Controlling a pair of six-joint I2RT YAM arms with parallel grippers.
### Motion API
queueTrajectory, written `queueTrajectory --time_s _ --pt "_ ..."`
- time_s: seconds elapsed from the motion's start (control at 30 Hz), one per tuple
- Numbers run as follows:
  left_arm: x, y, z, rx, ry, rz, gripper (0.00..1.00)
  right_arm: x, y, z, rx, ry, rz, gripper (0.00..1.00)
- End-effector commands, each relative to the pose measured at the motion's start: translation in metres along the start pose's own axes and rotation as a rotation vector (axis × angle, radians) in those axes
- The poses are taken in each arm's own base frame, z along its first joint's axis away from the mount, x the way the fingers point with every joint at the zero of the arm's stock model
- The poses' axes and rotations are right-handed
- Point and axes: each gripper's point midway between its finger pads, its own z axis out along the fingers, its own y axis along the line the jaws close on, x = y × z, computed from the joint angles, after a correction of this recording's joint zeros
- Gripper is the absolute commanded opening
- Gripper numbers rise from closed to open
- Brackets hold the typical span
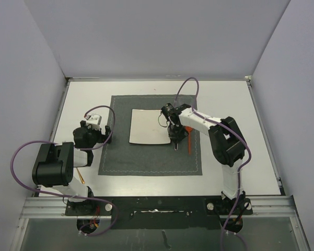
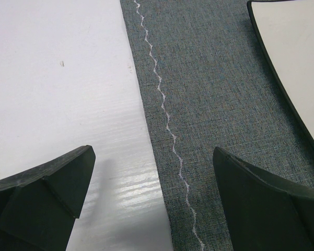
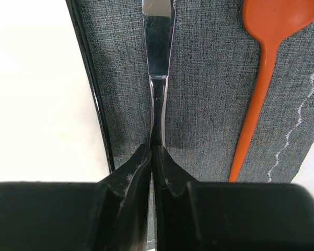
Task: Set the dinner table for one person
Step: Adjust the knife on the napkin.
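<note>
The large flat white tabletop [image 1: 224, 104] fills the middle of the top view, under a dark grey stitched cloth placemat [image 1: 146, 159] and a white square plate [image 1: 146, 125]. Low in the right wrist view, the right fingers [image 3: 130, 172] pinch the thin handle of a silver metal knife [image 3: 158, 63], which sits between the plate and an orange plastic spoon [image 3: 261, 68]. The knife looks stiff, light and slick, so the handle seems the place to hold it. The left fingers [image 2: 42, 193] stand wide and empty over the placemat's left edge.

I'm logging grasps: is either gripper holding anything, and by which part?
The right gripper is shut on the metal knife, pinching its narrow handle, with the blade pointing away over the placemat. The left gripper is open and holds nothing.
</note>
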Motion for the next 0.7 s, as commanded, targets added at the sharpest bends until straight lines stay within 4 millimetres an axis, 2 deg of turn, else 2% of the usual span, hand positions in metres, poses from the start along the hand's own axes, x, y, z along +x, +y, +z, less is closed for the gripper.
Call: queueTrajectory --time_s 0.0,0.13,0.27,0.43,0.5,0.6,0.67 --pt "-0.016 0.001 0.003 0.004 -0.066 0.015 0.98 0.003 -0.013 0.011 0.059 0.027 0.001 0.06" --pt "-0.016 0.001 0.003 0.004 -0.067 0.015 0.98 -0.007 -0.010 -0.009 0.034 -0.029 -0.002 0.07" --pt "-0.015 0.001 0.003 0.003 -0.066 0.015 0.98 -0.027 -0.007 -0.052 0.008 -0.114 0.006 0.12" --pt "-0.016 0.001 0.003 0.004 -0.067 0.016 0.98 -0.050 -0.004 -0.117 -0.057 -0.251 0.014 0.24" --pt "-0.015 0.001 0.003 0.005 -0.066 0.015 0.98 -0.056 -0.003 -0.137 -0.094 -0.291 0.013 0.28" --pt "-0.016 0.001 0.003 0.004 -0.066 0.015 0.98 -0.057 -0.004 -0.153 -0.119 -0.316 0.017 0.30" --pt "-0.015 0.001 0.003 0.005 -0.066 0.015 0.98 -0.057 -0.006 -0.154 -0.120 -0.323 0.019 0.31"
